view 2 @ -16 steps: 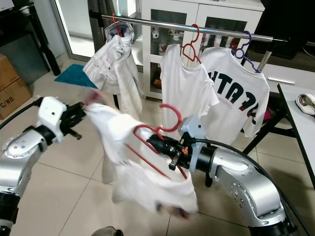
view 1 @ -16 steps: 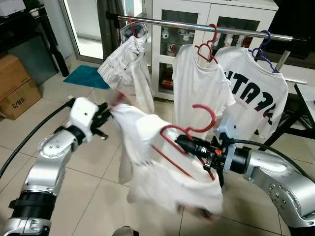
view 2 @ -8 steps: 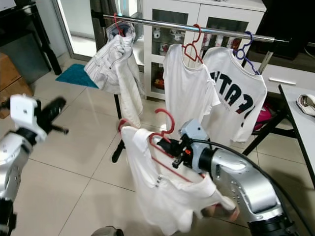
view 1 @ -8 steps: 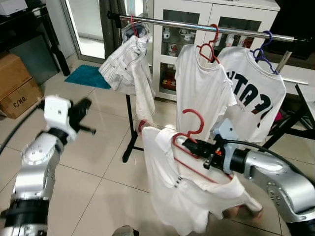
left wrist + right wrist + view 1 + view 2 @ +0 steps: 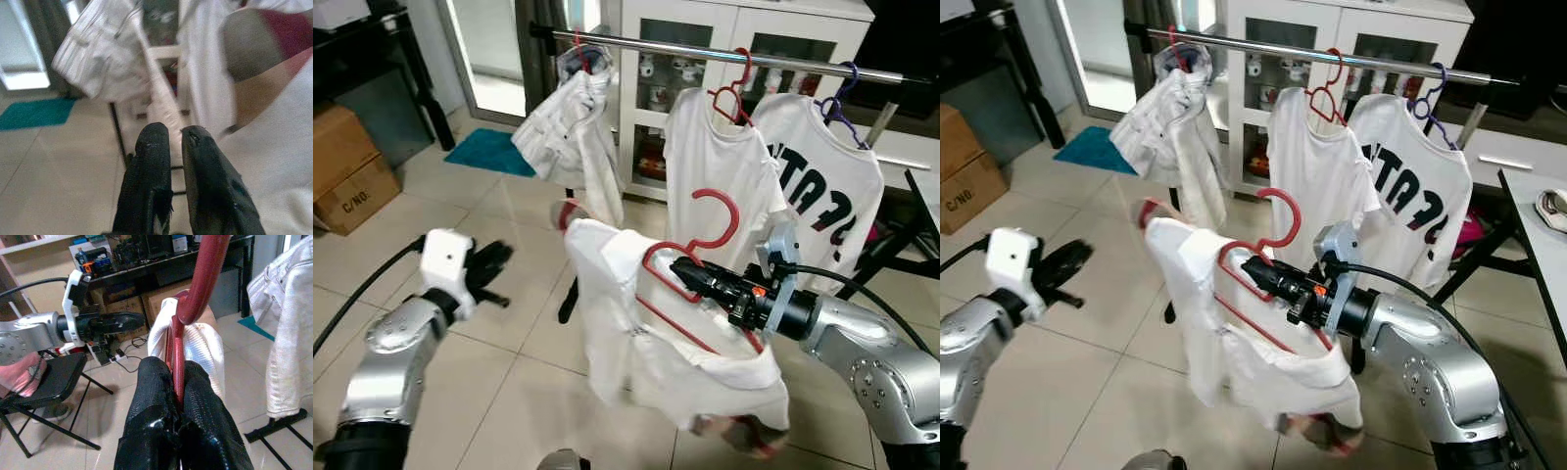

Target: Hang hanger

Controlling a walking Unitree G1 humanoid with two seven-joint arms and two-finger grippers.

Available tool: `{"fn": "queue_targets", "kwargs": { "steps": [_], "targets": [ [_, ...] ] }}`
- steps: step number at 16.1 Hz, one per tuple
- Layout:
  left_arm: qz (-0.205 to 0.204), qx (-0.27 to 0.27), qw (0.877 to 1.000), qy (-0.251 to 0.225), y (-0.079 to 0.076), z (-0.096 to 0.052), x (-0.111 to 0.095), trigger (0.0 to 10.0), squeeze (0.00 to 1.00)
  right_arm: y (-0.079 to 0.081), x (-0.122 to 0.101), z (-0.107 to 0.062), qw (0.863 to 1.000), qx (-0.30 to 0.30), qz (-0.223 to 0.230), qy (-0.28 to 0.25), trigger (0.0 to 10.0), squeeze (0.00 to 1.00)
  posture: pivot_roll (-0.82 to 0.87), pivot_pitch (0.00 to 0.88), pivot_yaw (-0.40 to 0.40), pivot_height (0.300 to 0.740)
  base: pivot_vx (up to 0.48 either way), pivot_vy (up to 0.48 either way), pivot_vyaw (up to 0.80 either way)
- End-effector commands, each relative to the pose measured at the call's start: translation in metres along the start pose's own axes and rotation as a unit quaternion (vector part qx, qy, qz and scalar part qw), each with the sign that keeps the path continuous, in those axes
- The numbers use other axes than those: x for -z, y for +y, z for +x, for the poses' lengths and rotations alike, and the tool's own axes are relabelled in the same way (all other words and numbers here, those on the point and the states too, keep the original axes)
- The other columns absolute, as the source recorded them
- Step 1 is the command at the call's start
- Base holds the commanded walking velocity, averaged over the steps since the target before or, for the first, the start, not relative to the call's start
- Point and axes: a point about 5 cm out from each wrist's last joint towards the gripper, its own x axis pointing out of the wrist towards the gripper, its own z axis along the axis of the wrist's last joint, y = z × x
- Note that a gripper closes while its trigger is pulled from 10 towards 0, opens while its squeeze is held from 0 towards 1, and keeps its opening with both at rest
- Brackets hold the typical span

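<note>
A red hanger [image 5: 707,231] carries a white garment [image 5: 626,328] that droops below it. My right gripper [image 5: 690,275] is shut on the hanger's shoulder just under the hook, in mid air in front of the chrome rail [image 5: 636,43]. In the right wrist view the hanger's neck [image 5: 204,279] rises from between the black fingers [image 5: 152,382]. My left gripper [image 5: 495,261] is off to the left, clear of the garment. In the left wrist view its fingers [image 5: 151,147] stand together with nothing between them.
The rail bears a striped white garment [image 5: 570,137], a white T-shirt [image 5: 715,171] on a red hanger and a lettered T-shirt [image 5: 824,176] on a purple one. A white cabinet [image 5: 646,88] stands behind. A cardboard box [image 5: 347,171] and a teal mat [image 5: 489,153] lie left.
A second ago my left gripper held the garment's edge; it has let go and drawn back to the left. The right gripper has held the hanger about where it was, and the garment has swung leftward.
</note>
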Motion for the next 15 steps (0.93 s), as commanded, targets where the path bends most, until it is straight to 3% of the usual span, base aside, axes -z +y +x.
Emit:
{"fn": "queue_targets", "kwargs": {
  "steps": [1,4,6,7,9,12,15],
  "targets": [
    [0.010,0.001,1.000,-0.019,-0.003,0.004,-0.007,10.0,1.00,0.002,-0.008,0.001,1.000,-0.015,-0.014,-0.014,10.0,0.00,0.00,0.000,0.026,0.740,0.000,0.000,0.00],
    [0.008,0.021,0.995,-0.100,0.000,0.010,-0.035,10.0,1.00,0.007,-0.008,0.001,0.999,-0.042,-0.009,-0.016,10.0,0.00,0.00,0.000,0.023,0.740,0.000,0.000,0.00],
    [-0.001,0.027,0.994,-0.102,0.003,0.010,-0.038,10.0,1.00,0.008,-0.008,0.001,0.999,-0.049,-0.009,-0.015,10.0,0.00,0.00,0.000,0.027,0.740,0.000,0.000,0.00],
    [-0.008,0.043,0.994,-0.098,0.002,0.011,-0.036,10.0,0.00,0.009,-0.009,0.000,0.998,-0.055,-0.009,-0.016,10.0,0.00,0.00,0.000,0.032,0.740,0.000,0.000,0.00],
    [-0.042,0.088,0.992,-0.080,-0.006,0.013,-0.028,10.0,0.00,0.012,-0.010,-0.001,0.998,-0.061,-0.009,-0.019,10.0,0.00,0.00,0.000,0.042,0.740,0.000,0.000,0.00],
    [-0.138,0.108,0.981,-0.079,-0.013,0.010,-0.016,10.0,0.00,0.016,-0.011,-0.002,0.997,-0.073,-0.009,-0.025,10.0,0.00,-0.01,0.000,0.056,0.740,0.000,0.000,0.00],
    [-0.154,0.068,0.981,-0.097,-0.008,0.000,-0.007,10.0,0.00,0.021,-0.015,-0.006,0.995,-0.089,-0.002,-0.034,10.0,0.00,-0.02,0.000,0.055,0.740,0.000,0.000,0.00]
  ]
}}
